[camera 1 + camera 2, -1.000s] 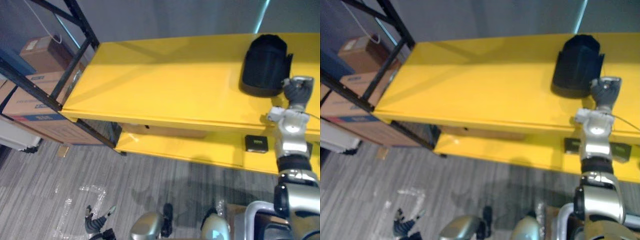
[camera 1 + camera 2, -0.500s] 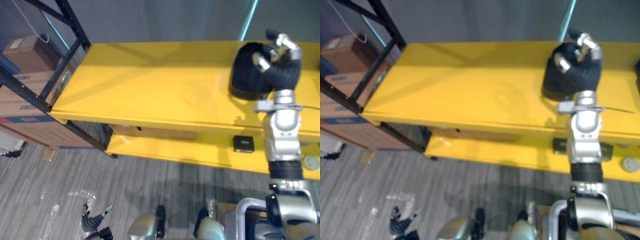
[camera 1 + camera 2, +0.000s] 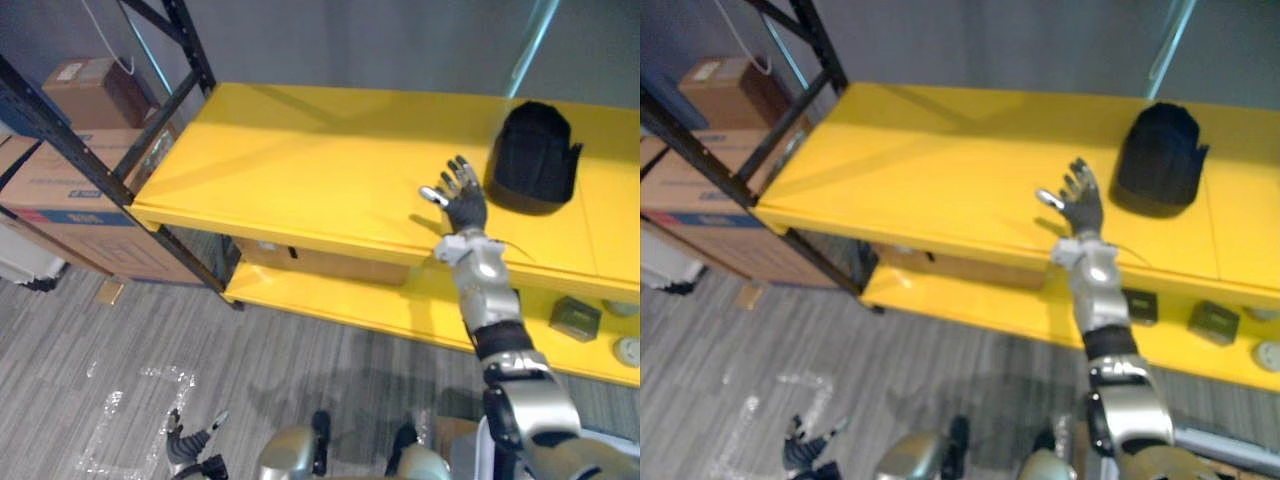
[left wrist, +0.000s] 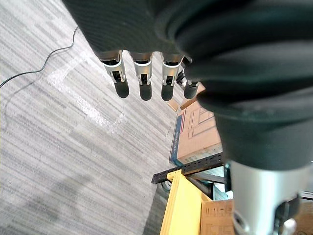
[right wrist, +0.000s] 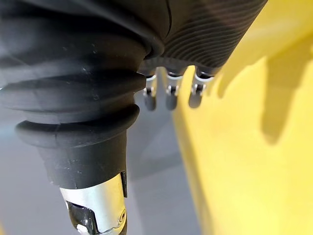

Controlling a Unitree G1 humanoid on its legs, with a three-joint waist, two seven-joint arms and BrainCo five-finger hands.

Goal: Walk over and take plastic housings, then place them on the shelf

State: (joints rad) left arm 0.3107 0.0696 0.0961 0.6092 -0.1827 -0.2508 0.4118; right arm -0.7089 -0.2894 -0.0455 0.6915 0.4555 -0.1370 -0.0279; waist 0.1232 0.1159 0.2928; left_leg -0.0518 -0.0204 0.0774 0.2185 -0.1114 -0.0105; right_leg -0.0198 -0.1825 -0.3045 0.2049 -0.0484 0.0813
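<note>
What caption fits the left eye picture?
Robot's open right hand hovers over the yellow shelf, beside the black housing.

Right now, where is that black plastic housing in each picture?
Left eye view: upper right, black housing on the yellow shelf, top board, just right of the open right hand.
Right eye view: same spot, upper right.
Shared landmark: the yellow shelf, also in the left wrist view and right wrist view.
</note>
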